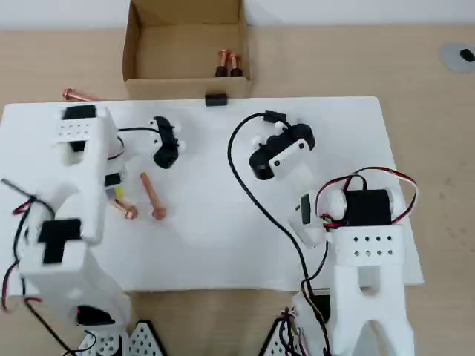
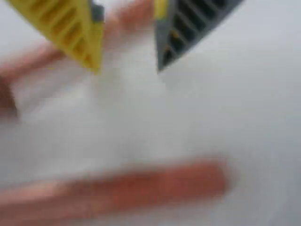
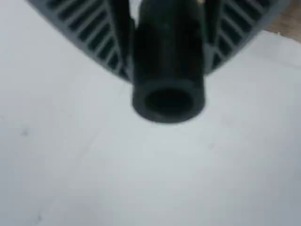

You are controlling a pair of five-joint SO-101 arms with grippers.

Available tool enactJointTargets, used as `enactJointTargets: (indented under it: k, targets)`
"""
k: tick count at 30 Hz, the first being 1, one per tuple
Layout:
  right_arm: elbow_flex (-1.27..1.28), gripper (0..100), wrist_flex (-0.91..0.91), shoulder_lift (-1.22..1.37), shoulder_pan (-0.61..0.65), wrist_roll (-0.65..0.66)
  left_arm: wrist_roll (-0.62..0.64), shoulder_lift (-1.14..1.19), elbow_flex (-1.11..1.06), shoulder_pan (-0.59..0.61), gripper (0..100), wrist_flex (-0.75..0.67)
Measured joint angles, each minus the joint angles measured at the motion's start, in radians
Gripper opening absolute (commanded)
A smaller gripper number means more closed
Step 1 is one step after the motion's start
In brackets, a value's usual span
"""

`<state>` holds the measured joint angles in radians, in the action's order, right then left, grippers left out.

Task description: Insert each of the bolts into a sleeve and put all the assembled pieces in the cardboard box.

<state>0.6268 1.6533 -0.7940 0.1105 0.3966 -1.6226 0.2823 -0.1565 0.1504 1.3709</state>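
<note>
Gripping a black cylindrical plastic sleeve [image 3: 169, 101] in the right gripper [image 3: 167, 70], with ribbed grey fingers [image 3: 80, 33] tight on either side of it. Open bore pointing out past the fingertips, clear of the white board [image 3: 141, 179] beneath.

Hanging low with the left gripper [image 2: 128, 66], its yellow and grey fingers [image 2: 61, 23] spread fairly wide and holding nothing. Straddling, it seems, a copper-coloured metal bolt [image 2: 129, 21] that lies across the gap deep between those fingers, though too blurred to say whether touching either pad. Just outside the fingertips, flat on the board, a second copper bolt [image 2: 141, 188].

Well away from both grippers:
- a brown open-topped cardboard box [image 1: 133, 52] with two finished bolt-and-sleeve pieces [image 1: 228, 63] inside
- a spare black sleeve [image 1: 216, 99] just in front of its wall
- a third loose bolt [image 1: 76, 95] off the board, beyond the left arm

Judged step: fetching a bolt to mate with the held sleeve, two pieces already boxed and more to go.

Called for next:
- Close on the shank rather than the head, and lift without dragging the neighbouring bolt.
- Carry the tip toward the right gripper and line it up with the bore.
- Push home while keeping the sleeve steady, then carry the piece to the box.
</note>
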Motion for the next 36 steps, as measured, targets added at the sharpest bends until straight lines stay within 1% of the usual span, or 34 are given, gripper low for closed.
enactJointTargets:
  k: [5,8,15,18,22,24,25,26,29,31,34,36]
  targets:
    - [0.000,3.7,0.000,0.000,0.000,0.000,0.000,0.031,0.023,-0.012,9,0.021]
    - [0.000,3.7,0.000,0.000,0.000,0.000,-0.009,0.035,0.063,-0.018,9,0.117]
    - [0.000,3.7,0.000,0.000,0.000,0.000,0.000,0.034,0.285,-0.018,9,0.344]
    - [0.000,3.7,0.000,0.000,0.000,0.000,0.000,0.018,0.296,-0.015,9,0.364]
    - [0.000,3.7,-0.009,0.000,0.000,0.000,0.000,-0.078,0.255,-0.008,9,0.367]
    - [0.000,3.7,-0.015,0.000,0.000,0.000,0.051,-0.132,0.210,-0.008,9,0.367]
    - [0.000,3.7,-0.020,0.000,0.000,0.000,0.121,-0.158,0.190,-0.008,9,0.367]
    - [0.000,3.7,-0.025,0.000,0.000,0.000,0.226,-0.183,0.167,-0.008,9,0.367]
    - [0.000,3.7,-0.028,0.000,0.000,0.000,0.582,-0.238,0.117,0.026,9,0.367]
    - [0.000,3.7,-0.028,0.000,0.000,0.000,0.822,-0.252,0.087,0.075,9,0.342]
    - [0.000,3.7,-0.028,0.000,0.000,0.000,1.125,-0.258,0.034,0.163,9,0.261]
    - [0.000,3.7,-0.028,0.000,0.000,0.000,1.272,-0.258,-0.018,0.221,9,0.216]
